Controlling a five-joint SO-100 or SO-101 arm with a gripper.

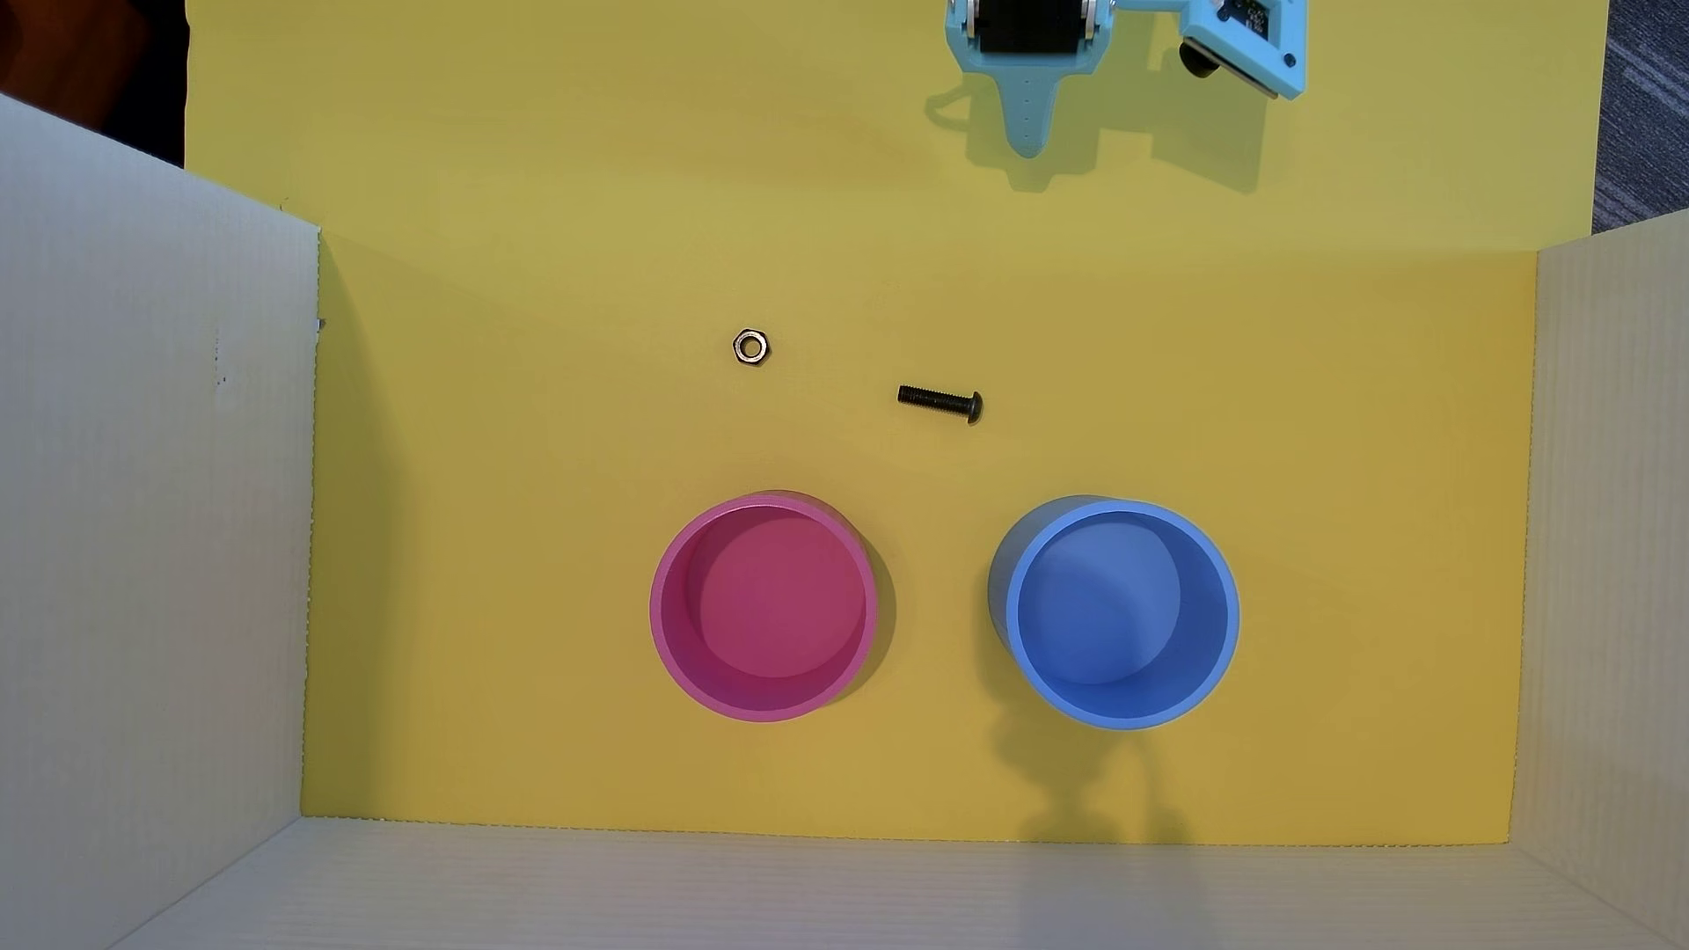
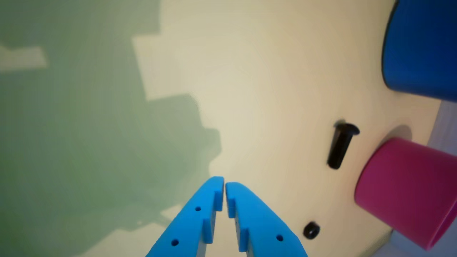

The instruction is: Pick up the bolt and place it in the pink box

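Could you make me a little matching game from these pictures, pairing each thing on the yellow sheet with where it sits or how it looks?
Things:
1. small black metal bolt
2. silver hex nut
3. round pink plastic cup
4. light blue two-finger gripper

States, by the overhead view except c:
a. upright and empty, left of the round blue plastic cup
b. lying flat, head pointing right
c. fingertips nearly touching, nothing between
d. lying flat, farthest left of the small parts

Pairs: 1-b, 2-d, 3-a, 4-c
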